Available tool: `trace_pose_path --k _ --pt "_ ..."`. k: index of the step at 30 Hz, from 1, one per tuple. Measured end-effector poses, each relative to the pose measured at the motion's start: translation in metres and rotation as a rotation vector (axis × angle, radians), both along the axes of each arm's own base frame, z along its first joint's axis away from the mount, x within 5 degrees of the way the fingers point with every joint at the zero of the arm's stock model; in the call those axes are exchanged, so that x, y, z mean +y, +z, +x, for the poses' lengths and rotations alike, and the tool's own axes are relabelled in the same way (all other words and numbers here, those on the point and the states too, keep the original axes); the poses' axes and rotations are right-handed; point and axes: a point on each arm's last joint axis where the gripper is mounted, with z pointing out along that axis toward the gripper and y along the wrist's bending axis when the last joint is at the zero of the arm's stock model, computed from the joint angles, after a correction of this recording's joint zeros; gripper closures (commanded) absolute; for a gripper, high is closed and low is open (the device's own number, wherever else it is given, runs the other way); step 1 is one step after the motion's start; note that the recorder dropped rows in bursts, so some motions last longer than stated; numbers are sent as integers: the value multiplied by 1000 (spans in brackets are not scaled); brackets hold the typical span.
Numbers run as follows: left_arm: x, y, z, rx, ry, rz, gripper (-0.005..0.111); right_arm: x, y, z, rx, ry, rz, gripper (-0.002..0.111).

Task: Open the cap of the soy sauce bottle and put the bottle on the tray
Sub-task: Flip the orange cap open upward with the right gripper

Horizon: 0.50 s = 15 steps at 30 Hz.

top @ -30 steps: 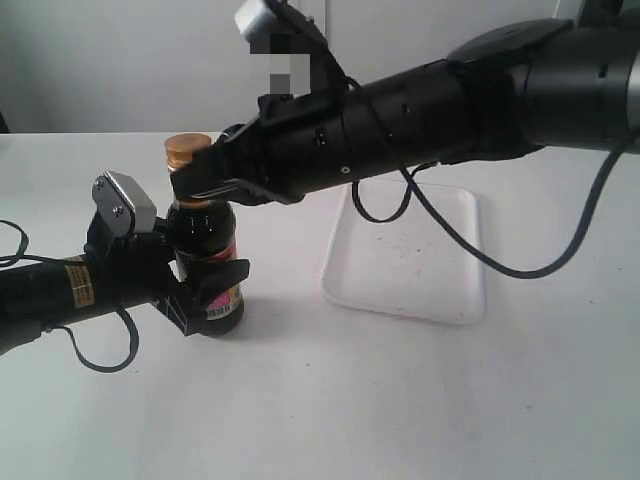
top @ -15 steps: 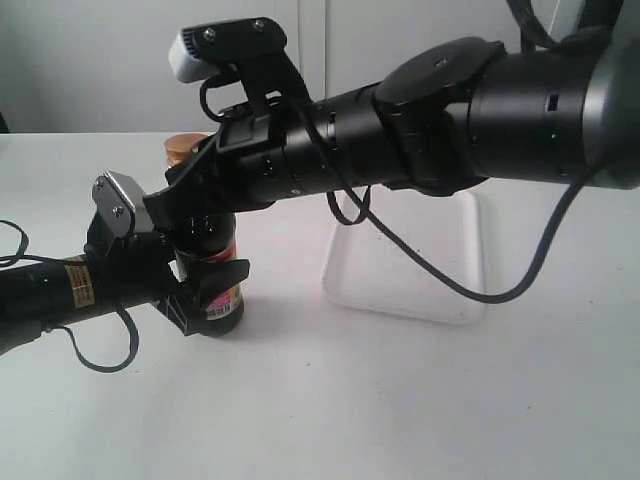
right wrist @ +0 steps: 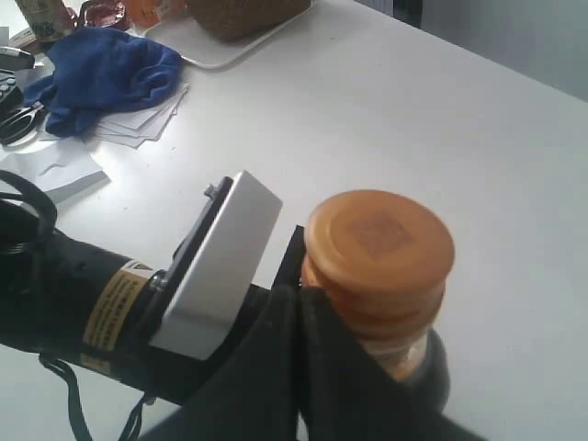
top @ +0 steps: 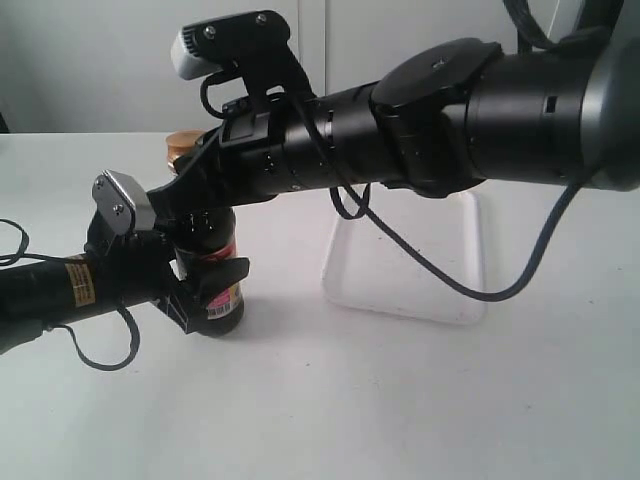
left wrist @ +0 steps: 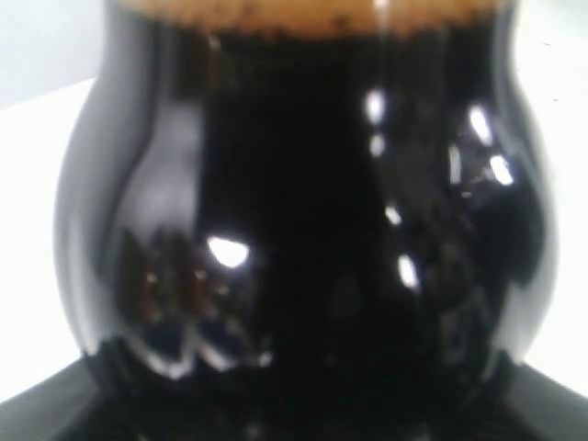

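The soy sauce bottle [top: 212, 270] stands upright on the white table [top: 320, 400], left of the tray [top: 440, 290] and apart from it. The left gripper [top: 200, 285] clamps the bottle around its lower body, with 1 dark finger crossing the label; in the left wrist view the dark glass fills almost the whole picture, so close is the camera. The right arm [top: 450, 130] reaches across from the right, over the tray, and its gripper [top: 195, 195] sits at the bottle's neck. In the right wrist view 2 dark fingers [right wrist: 276, 367] meet just below the cap [right wrist: 378, 241], against the copper-orange collar, but they are not closed on it, only resting beside it. The cap is down, not yet flipped, and the bottle is not on the tray.

The step in hand looks like prying the flip-top upward. The risks seem to be these: the finger edge may slip off the smooth lip and leave the cap closed; a sideways push on the neck could tilt the bottle in the left clamp or twist it loose; and once the lid pops, a jolt could throw dark sauce onto the table. Later, carrying the opened bottle to the tray calls for keeping it upright.
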Motion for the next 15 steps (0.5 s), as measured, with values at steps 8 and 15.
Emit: trace_pose_path --k 8,15 --pt "0 0 1 1 1 0 106 -1 0 2 -10 -17 -2 108" --pt "0 0 1 -1 -1 3 106 0 17 7 -62 -47 26 108"
